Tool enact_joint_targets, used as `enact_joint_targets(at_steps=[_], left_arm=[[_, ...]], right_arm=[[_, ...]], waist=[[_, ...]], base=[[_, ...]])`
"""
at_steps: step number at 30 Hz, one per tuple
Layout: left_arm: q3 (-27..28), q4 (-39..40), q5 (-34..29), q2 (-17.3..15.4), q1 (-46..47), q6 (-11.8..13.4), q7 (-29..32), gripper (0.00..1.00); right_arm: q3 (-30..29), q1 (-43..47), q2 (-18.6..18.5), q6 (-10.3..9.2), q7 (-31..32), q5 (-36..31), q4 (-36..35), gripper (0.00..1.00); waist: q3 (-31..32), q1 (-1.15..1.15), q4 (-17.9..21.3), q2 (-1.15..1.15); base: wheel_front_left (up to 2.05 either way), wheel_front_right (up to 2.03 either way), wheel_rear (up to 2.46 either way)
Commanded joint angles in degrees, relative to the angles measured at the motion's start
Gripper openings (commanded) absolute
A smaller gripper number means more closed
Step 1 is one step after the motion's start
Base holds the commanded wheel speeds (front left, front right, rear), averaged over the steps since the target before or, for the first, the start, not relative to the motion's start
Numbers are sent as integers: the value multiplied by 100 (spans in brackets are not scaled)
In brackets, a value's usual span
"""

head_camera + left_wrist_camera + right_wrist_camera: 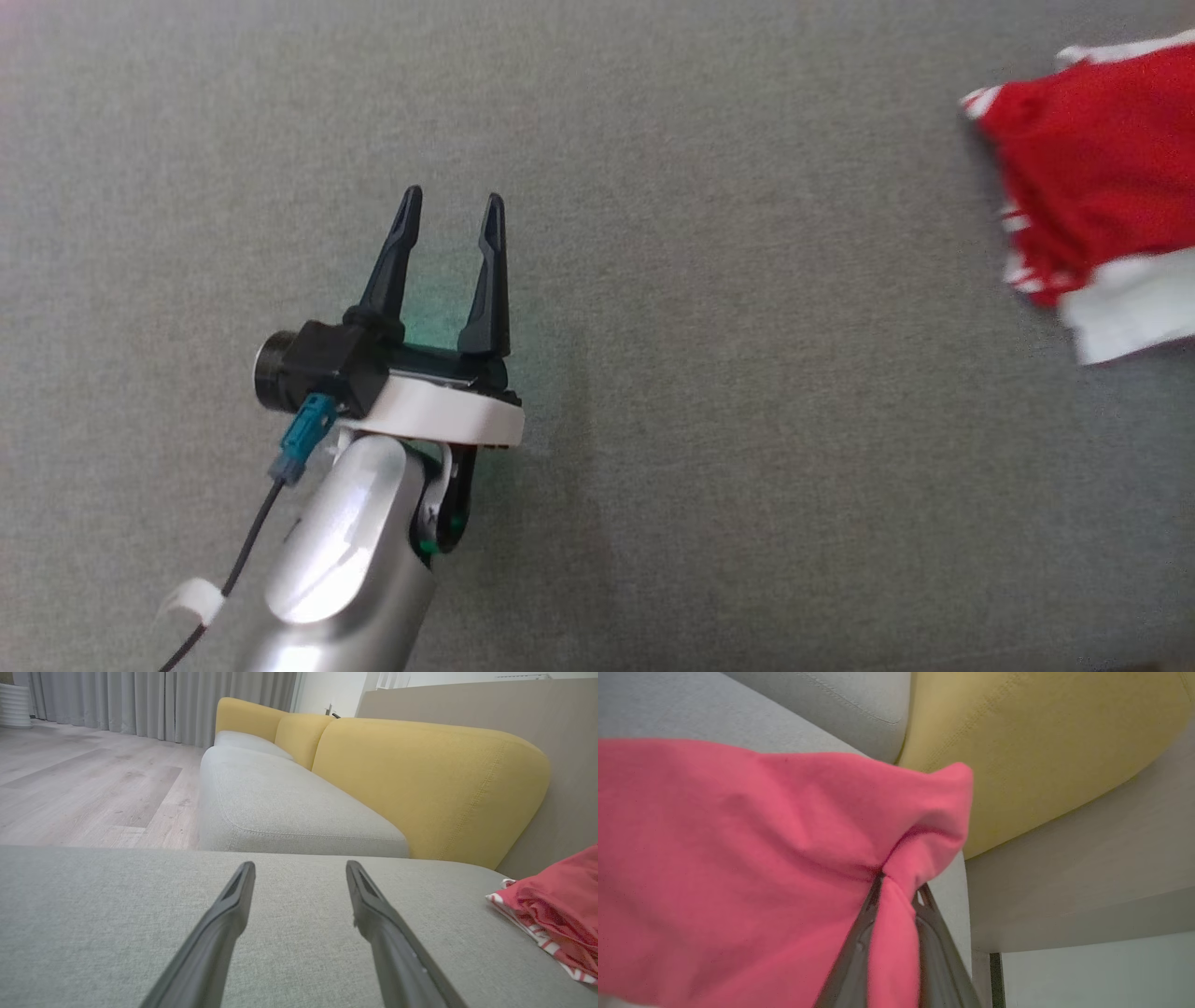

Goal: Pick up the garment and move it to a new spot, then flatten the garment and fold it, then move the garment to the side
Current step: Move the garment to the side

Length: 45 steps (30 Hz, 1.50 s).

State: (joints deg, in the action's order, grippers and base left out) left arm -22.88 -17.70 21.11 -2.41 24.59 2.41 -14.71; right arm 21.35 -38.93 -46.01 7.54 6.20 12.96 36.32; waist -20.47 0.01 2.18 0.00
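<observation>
Hovering over the grey woven-fabric sofa seat (747, 439), the left end effector (452, 196) has its 2 long dark fingers spread wide with nothing between them, the tips pointing away from the silver forearm. The red knit garment with white striped trim (1092, 168) sits well off to that end effector's right and a little ahead of its fingertips, clear of both fingers. In the left wrist view the left end effector (300, 865) points across the seat (93, 914) toward a rounded yellow fabric back cushion (420, 784), with the garment (560, 896) bunched far to its right, the striped hem touching the seat. The right end effector (900, 884) is pressed nearly together, pinching a gathered fold of the garment (738, 849); the cloth spreads up and to the left of its fingers, with the yellow cushion (1041, 742) beyond them.
</observation>
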Motion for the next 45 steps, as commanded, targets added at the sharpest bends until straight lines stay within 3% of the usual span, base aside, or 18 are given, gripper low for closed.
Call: enact_joint_targets(at_steps=[1,10,17,18,19,24,30,36,45], left_arm=[[182,195,-49,-47,162,-28,-29,100],[217,248,-98,-47,288,-68,-29,100],[245,248,-102,-47,254,-73,-29,100],[254,236,-104,-47,238,-72,-29,100],[262,223,-105,-47,220,-71,-29,100],[327,177,-108,-47,123,-84,-29,100],[464,183,-99,-47,-34,-82,-29,100],[571,186,-84,-47,-228,-68,-29,100],[909,269,-229,-47,-658,-23,-29,100]], right_arm=[[-160,-121,-309,-5,-91,-59,-17,0],[-854,-348,-300,-5,-149,-552,596,0],[-1480,-331,-28,-5,22,-953,1008,1],[-1577,-323,37,-5,-1,-981,1002,89],[-1677,-320,95,-5,-15,-1022,988,100],[-2073,-288,408,-5,-61,-1351,696,100],[-2417,-174,940,-5,-103,-1730,-123,100],[-2668,99,1949,-5,-234,-1684,-1254,100],[-2630,1201,3614,-5,-590,-979,-2812,100]], waist=[[-185,-1,-50,0],[-548,-1,-209,0],[-519,-1,-242,0],[-485,-1,-234,0],[-448,-1,-224,0],[-159,-1,-163,0],[359,-1,-122,0],[922,-1,-194,0],[1450,-1,-385,0]], base=[[0,0,0],[0,0,0],[0,0,0],[0,0,0],[0,0,0],[0,0,0],[0,0,0],[0,0,0],[0,0,0]])
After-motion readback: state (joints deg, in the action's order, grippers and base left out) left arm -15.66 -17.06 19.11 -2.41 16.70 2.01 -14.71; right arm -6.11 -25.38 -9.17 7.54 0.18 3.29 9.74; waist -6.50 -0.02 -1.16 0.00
